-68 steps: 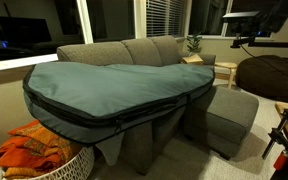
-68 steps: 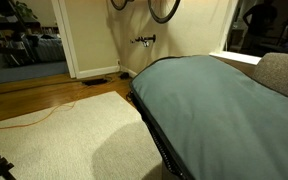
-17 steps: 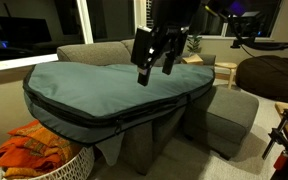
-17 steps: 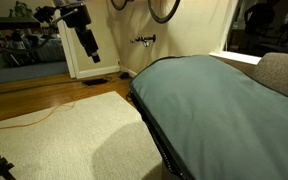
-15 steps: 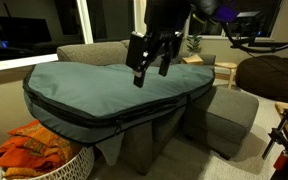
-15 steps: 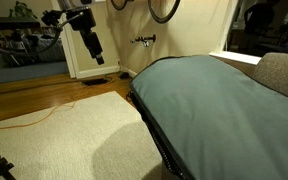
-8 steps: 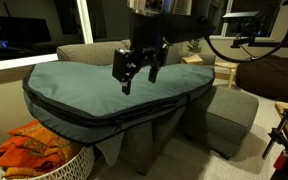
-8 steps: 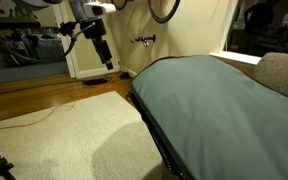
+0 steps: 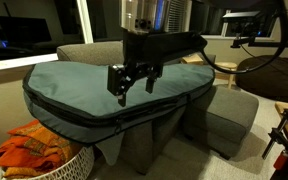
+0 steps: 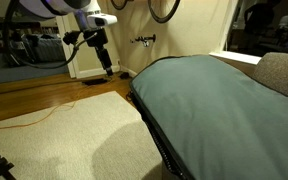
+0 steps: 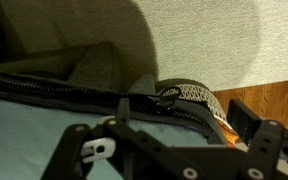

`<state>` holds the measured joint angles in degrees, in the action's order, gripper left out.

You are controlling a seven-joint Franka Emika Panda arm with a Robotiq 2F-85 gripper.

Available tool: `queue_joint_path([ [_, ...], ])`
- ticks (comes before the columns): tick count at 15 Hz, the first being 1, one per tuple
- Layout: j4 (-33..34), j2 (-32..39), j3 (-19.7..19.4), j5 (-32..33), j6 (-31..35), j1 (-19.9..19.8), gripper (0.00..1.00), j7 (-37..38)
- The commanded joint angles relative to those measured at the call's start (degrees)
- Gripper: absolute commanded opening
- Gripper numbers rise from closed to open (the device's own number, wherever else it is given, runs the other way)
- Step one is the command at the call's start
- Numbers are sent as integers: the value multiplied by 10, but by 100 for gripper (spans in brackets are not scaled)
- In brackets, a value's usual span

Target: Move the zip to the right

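The black robot gripper (image 9: 134, 91), fingers spread, had dropped toward the teal fabric bag's (image 9: 64, 85) metal zip pull (image 11: 168, 96), which was not yet grasped.

Open air lies over the broad top of the bag (image 9: 79, 85). A laundry basket (image 9: 72, 165) crowds its near front corner, an ottoman (image 9: 230, 115) stands off its far end, and the sofa back (image 9: 134, 50) walls the rear edge.
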<state>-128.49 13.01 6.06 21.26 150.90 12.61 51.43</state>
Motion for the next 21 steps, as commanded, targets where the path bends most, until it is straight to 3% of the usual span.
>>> queue_joint_path([
  [1,3,16,-27,17,10,28,100,41],
  [8,5,47,-53,21,50,54,100,57],
  [9,4,41,-45,-4,32,46,100,26],
  [21,6,55,-50,-4,45,56,100,35],
])
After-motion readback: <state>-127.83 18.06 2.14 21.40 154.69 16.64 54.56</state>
